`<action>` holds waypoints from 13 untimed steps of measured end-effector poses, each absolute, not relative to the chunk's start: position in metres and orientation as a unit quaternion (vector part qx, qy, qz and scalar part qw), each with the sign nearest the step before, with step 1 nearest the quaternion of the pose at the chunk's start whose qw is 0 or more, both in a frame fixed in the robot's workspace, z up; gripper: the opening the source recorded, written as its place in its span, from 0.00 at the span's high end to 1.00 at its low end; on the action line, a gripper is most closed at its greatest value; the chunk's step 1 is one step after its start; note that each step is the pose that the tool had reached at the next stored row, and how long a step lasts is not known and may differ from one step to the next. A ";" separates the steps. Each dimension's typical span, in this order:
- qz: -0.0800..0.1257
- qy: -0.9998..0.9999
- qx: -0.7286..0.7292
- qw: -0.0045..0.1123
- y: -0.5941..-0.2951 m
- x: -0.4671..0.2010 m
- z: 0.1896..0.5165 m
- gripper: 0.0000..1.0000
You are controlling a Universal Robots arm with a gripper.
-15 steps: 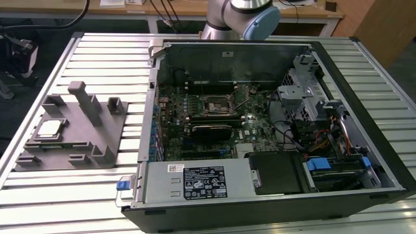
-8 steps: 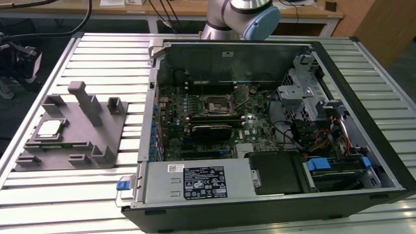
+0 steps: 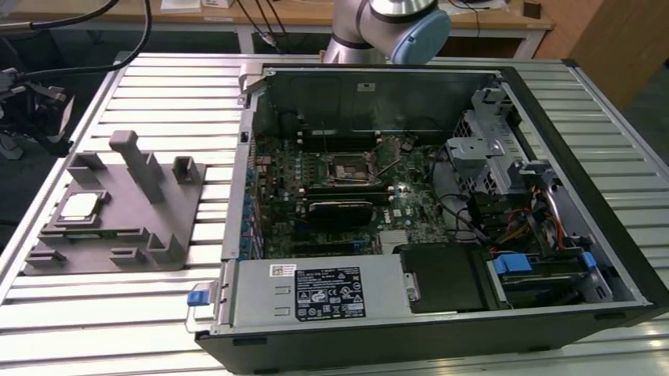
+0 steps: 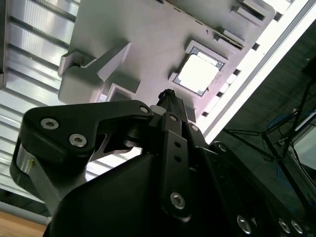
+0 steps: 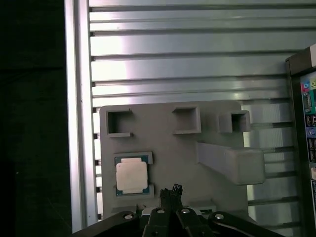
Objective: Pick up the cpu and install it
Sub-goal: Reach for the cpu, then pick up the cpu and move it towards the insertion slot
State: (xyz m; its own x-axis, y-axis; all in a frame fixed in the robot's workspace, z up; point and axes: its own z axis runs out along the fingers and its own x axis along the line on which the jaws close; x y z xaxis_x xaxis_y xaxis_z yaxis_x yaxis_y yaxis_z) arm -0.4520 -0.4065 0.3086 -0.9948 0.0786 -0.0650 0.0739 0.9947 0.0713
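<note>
A slatted metal bench [image 3: 157, 86] carries a grey moulded holder [image 3: 115, 235] and, just beside it, an open computer case [image 3: 366, 90]. The cpu [image 3: 81, 207] lies flat in a shallow square recess of the holder, pale top up, well apart from the black socket frame [image 3: 347, 166] on the board inside the case. In the first wrist view the pincer [image 5: 170, 190] hangs above the holder close to the cpu [image 5: 131, 177] but off to one side of it. Its tips look pressed together with nothing between them. The risks, as a judgement: the chip is thin and sits low between the recess walls, so an off-centre descent could land a tip on the wall or tilt the chip out of its seat. The holder's tall slanted post [image 5: 229, 160] stands near enough for the pincer body to clip it. As for containers, the three smaller square pockets of the holder [image 5: 168, 148] appear empty. The case holds the board, cables and a drive cage. The socket looks clear.
</note>
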 end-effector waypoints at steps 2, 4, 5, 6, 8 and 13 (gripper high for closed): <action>0.034 0.998 0.038 0.034 -0.407 -0.452 0.305 0.89; 0.034 0.998 0.038 0.034 -0.407 -0.452 0.305 0.89; 0.034 0.998 0.038 0.034 -0.407 -0.452 0.305 0.89; 0.034 0.998 0.038 0.034 -0.407 -0.452 0.304 0.89; 0.034 0.998 0.038 0.034 -0.407 -0.452 0.303 0.89; 0.034 0.998 0.038 0.034 -0.407 -0.453 0.302 0.89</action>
State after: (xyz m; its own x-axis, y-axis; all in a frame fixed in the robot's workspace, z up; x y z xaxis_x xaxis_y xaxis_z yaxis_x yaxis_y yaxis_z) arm -0.4527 -0.4068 0.3019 -0.9948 0.0786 -0.0649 0.0740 0.9947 0.0712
